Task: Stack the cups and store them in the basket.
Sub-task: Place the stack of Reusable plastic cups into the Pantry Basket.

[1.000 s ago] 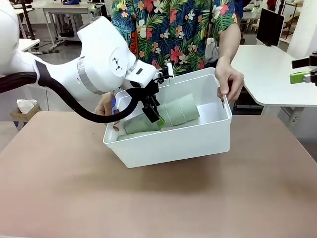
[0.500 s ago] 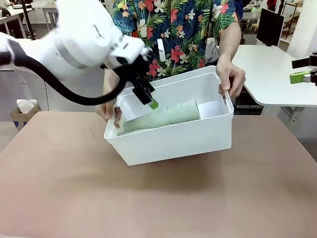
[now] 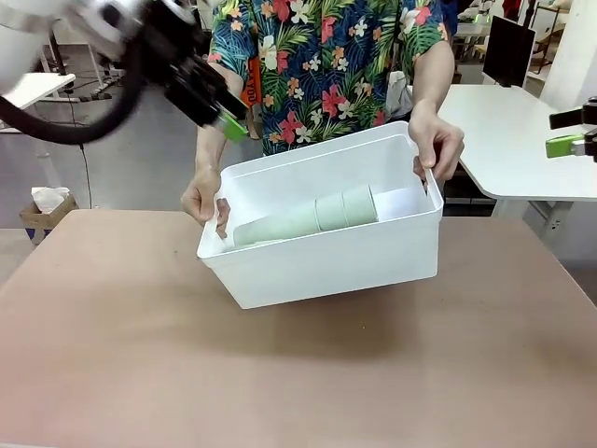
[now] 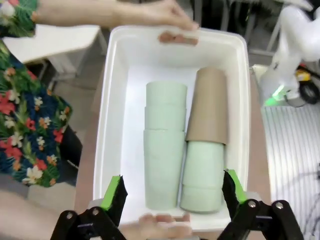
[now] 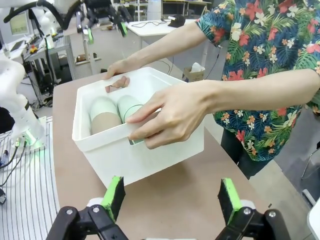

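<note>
Person's hands [image 3: 201,200] tilt the white basket [image 3: 326,266] above the bench [image 3: 280,383], nested mint and tan cups [image 4: 165,145] lying inside; left end effector [image 4: 172,192] and right end effector [image 5: 170,197] both spread wide, empty.

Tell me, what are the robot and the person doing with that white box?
The person holds the white basket tilted up off the table, one hand at each end. Inside lie the cups in two stacks on their sides, with one brown cup among the green. The left gripper is open and empty above the basket. The right gripper is open too, off to the side.
</note>
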Controlling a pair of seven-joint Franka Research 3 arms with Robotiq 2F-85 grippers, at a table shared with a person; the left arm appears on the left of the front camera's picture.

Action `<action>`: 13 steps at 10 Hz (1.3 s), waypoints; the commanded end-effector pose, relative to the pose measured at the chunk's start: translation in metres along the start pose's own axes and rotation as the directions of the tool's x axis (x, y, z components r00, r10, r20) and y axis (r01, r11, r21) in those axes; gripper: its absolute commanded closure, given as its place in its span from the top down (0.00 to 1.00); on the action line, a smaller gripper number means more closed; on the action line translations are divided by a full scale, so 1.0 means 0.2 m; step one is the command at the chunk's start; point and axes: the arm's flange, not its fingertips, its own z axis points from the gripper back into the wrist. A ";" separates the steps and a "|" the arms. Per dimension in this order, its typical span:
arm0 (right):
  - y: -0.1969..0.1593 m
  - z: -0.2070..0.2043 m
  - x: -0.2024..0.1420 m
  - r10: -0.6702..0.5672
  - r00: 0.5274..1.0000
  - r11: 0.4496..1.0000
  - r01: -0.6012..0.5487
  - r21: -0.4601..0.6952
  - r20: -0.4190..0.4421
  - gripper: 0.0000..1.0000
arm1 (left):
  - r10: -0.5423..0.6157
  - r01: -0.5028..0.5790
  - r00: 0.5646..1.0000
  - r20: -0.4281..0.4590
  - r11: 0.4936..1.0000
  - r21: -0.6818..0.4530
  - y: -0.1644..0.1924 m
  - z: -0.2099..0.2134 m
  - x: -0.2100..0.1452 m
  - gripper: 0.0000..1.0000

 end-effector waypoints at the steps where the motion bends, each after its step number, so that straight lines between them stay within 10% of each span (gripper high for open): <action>1: -0.01 -0.01 0.00 0.014 0.999 1.000 -0.014 0.001 0.029 1.00 | -0.007 0.008 0.997 0.072 1.000 -0.016 -0.01 0.29 -0.16 1.00; 6: -0.01 -0.01 0.00 0.014 0.999 1.000 -0.014 0.001 0.029 1.00 | 0.021 -0.025 0.985 0.171 0.999 0.022 0.00 0.92 -0.57 1.00; 13: -0.01 -0.01 0.00 0.014 0.999 1.000 -0.014 0.001 0.029 1.00 | 0.045 -0.051 0.988 0.146 0.998 0.039 -0.02 0.96 -0.63 1.00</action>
